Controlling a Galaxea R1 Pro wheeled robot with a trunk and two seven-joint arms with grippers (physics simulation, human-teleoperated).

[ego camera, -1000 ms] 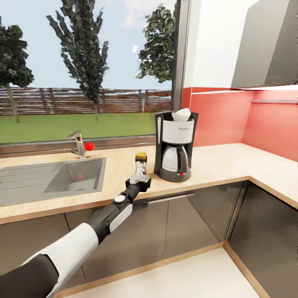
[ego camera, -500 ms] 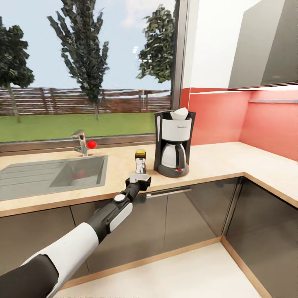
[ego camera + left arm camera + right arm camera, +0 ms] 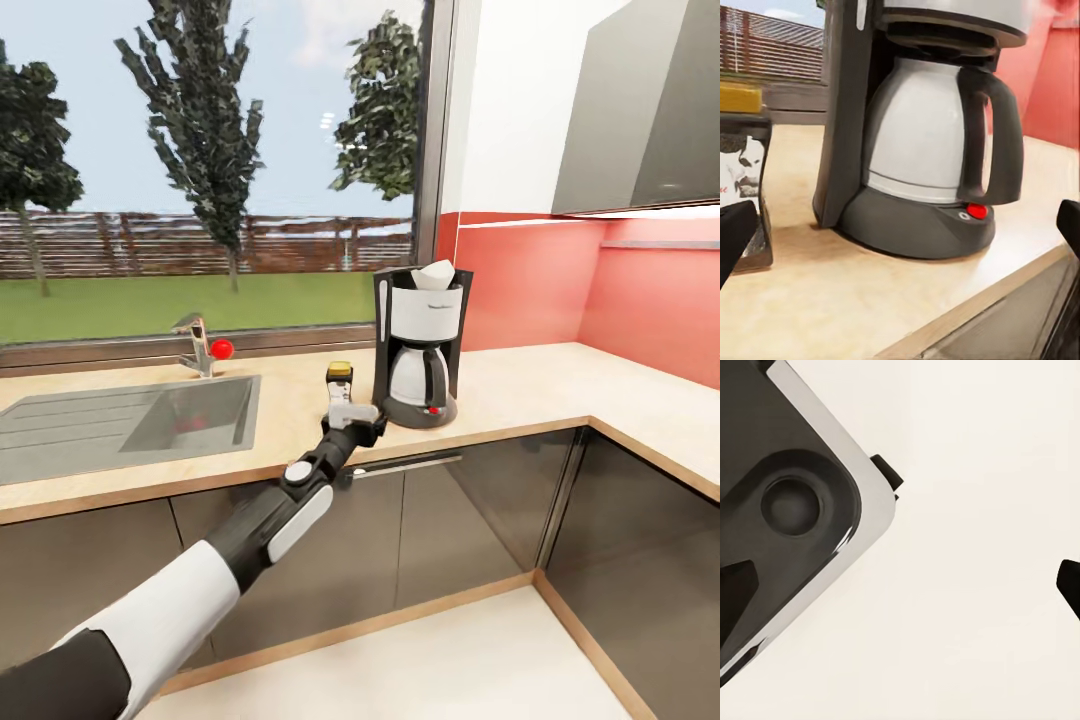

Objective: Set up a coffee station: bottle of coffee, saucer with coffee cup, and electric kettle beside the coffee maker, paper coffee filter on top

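At the centre of the head view the coffee maker (image 3: 419, 345) stands on the countertop (image 3: 520, 395), with the paper coffee filter (image 3: 436, 275) sitting white in its top. Just to its left in the frame stands the bottle of coffee (image 3: 339, 388), upright on the wood, yellow lid up. The left gripper (image 3: 352, 415) hangs just in front of the bottle, at the counter's front edge; in the left wrist view its fingers (image 3: 735, 232) are spread wide, holding nothing, with the bottle beside one fingertip. The right gripper (image 3: 900, 585) looks parted above a pale floor. A sink (image 3: 120, 420) lies at the left.
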